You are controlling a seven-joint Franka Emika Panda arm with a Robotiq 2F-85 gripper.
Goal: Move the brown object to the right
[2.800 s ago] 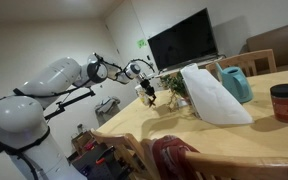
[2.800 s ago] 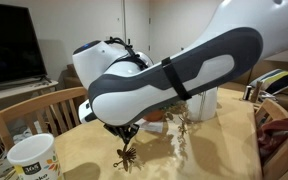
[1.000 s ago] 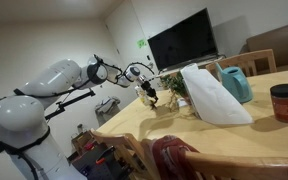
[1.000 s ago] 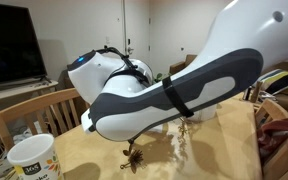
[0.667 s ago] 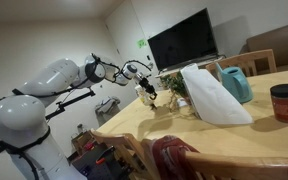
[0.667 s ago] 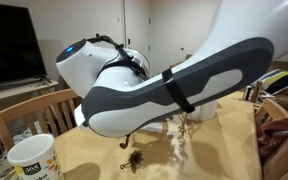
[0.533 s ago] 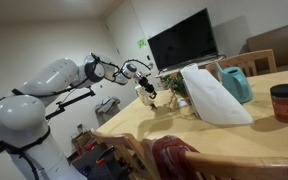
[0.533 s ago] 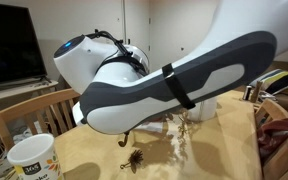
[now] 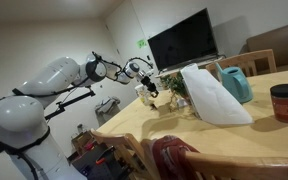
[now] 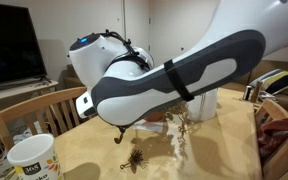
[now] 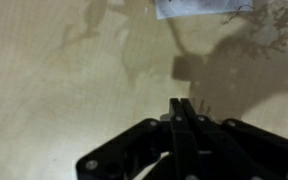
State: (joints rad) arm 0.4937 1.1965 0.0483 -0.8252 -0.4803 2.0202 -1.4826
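My gripper [image 11: 182, 102] is shut, its two black fingers pressed together with nothing visible between them. In both exterior views it hangs low over the tan table [image 9: 234, 135], near the table's far end [image 9: 150, 97] and under the big white arm [image 10: 122, 140]. A tiny dark-brown thing, seemingly the brown object [image 10: 136, 160], lies on the tabletop just beside and below the fingertips. I cannot tell whether they touch. The wrist view shows tabletop, the gripper's shadow, a white sheet and some dried twigs ahead of the fingers; the brown object does not show there.
A white bag [image 9: 214, 95], a teal jug [image 9: 236, 83] and a red-brown jar with a dark lid [image 9: 285, 102] stand further along the table. Dried twigs [image 10: 179, 125] lie near the bag. A cream mug [image 10: 29, 157] stands at the near corner. Wooden chairs line the table.
The arm's wrist has swung slightly sideways above the table. The gripper has stayed shut and low, and the small brown thing has hardly moved.
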